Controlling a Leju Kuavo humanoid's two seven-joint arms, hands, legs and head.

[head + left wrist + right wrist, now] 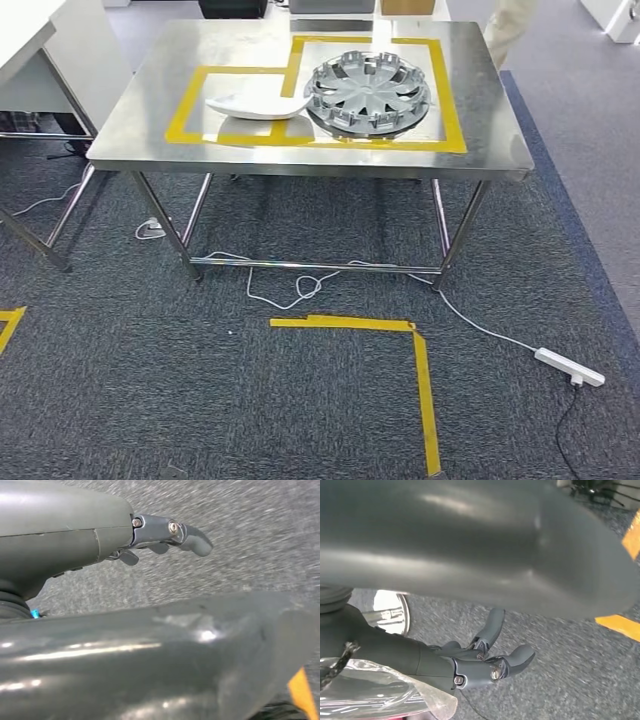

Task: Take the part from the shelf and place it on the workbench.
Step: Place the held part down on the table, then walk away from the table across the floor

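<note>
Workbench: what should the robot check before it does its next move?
1. Wheel cover lies flat on the workbench, inside the yellow tape: ok.
2. White curved part sits inside one taped box: not ok, it lies across a tape line.
3. Left hand is free: ok, its fingers are stretched out with nothing in them.
4. Right hand is free: ok, nothing between its fingers.
5. Floor is safe to walk on: not ok, a white cable and power strip lie on the carpet.
6. Person at the far corner is out of the way: cannot tell.
</note>
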